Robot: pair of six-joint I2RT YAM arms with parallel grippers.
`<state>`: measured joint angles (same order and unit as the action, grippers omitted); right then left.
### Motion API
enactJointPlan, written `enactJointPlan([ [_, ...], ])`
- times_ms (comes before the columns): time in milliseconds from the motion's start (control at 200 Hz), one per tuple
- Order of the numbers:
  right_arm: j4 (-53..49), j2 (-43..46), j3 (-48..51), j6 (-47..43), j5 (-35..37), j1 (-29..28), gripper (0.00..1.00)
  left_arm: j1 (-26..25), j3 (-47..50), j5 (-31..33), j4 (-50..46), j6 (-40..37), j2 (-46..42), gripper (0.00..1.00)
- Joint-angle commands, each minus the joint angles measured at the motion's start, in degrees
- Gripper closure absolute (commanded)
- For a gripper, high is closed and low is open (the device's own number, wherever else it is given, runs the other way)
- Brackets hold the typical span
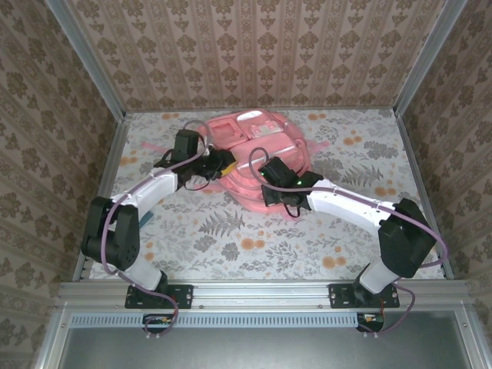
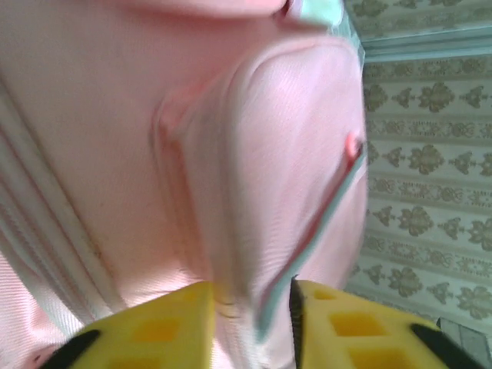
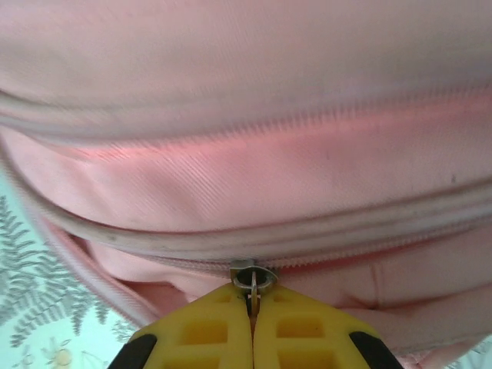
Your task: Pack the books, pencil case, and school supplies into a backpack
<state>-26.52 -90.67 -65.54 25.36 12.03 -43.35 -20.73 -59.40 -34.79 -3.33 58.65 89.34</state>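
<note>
The pink backpack (image 1: 254, 146) lies flat at the back middle of the table. My left gripper (image 1: 224, 163) is at its left side. In the left wrist view its yellow fingers (image 2: 165, 327) stand apart, open, with a loose fold of backpack (image 2: 254, 154) fabric and a teal-edged seam between them. My right gripper (image 1: 267, 192) is at the backpack's near edge. In the right wrist view this gripper (image 3: 252, 304) is shut on the metal zipper pull (image 3: 254, 278) of the backpack (image 3: 246, 154), on a closed run of zip. Books, pencil case and school supplies are hidden.
A floral tablecloth (image 1: 231, 238) covers the table, with free room in front of the backpack and at the right (image 1: 369, 154). Patterned walls (image 1: 261, 54) and metal frame rails close in the back and both sides.
</note>
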Motion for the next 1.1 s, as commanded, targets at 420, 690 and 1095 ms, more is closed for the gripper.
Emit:
enactJointPlan([
  [420,15.8,-14.6,-13.4,4.0,-22.4,-4.4,1.00,3.6,18.7,5.2,2.8,8.4,-16.0,0.45],
  [690,16.4,-15.3,-13.7,4.4,-23.7,-4.5,1.00,3.4,19.8,4.7,7.2,12.2,-12.5,0.55],
  [1095,14.0,-14.6,-13.3,3.3,-20.2,-5.2,1.00,2.5,21.7,5.9,10.8,15.4,-9.7,0.64],
])
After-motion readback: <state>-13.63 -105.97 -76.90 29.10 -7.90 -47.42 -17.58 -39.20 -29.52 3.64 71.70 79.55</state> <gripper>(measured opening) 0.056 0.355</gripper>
